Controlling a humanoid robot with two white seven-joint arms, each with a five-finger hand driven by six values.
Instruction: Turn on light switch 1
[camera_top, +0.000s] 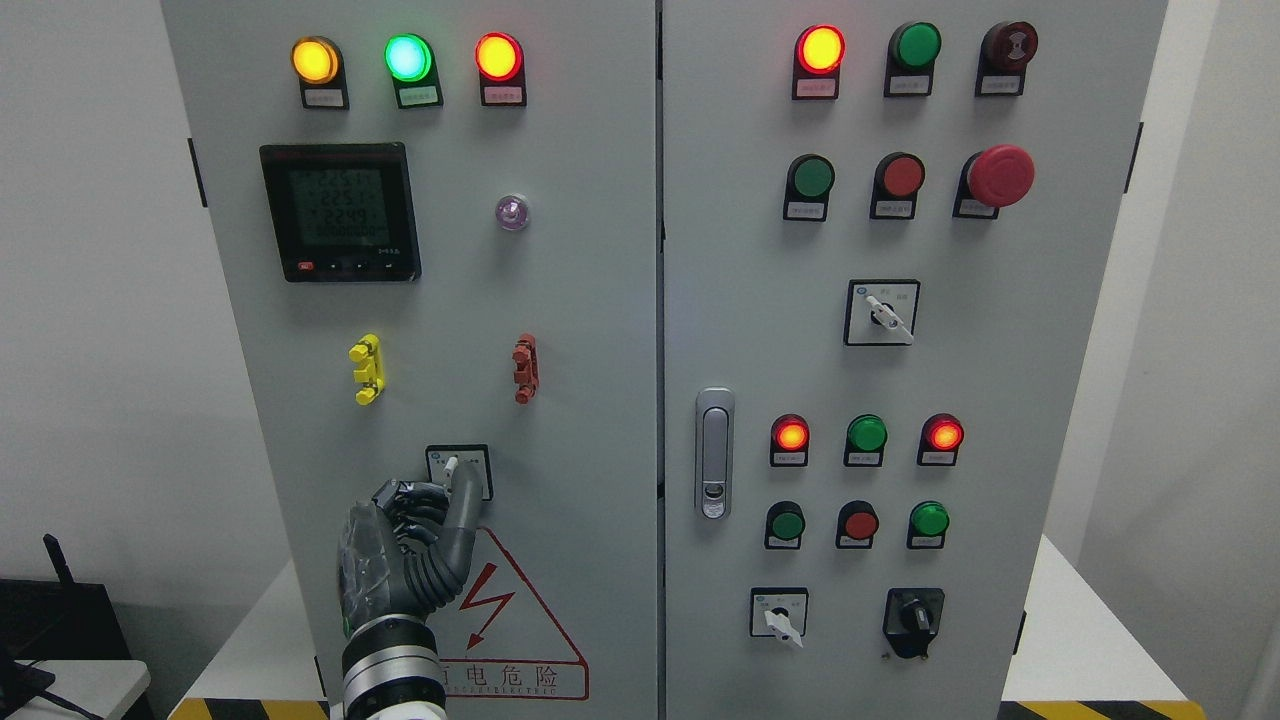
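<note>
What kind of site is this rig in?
Probably an industrial electrical room or test lab: a grey control cabinet with pilot lamps, a digital meter, and an electric-hazard sign. The left hand reaches up to a rotary switch.

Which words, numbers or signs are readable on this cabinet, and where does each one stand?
"电危险", first character hidden: red warning triangle, bolt sign, beside the left hand.
Meter display: digits too blurred.
Indicator lamp label plates: too small.
Selector switch plate: unreadable.
</note>
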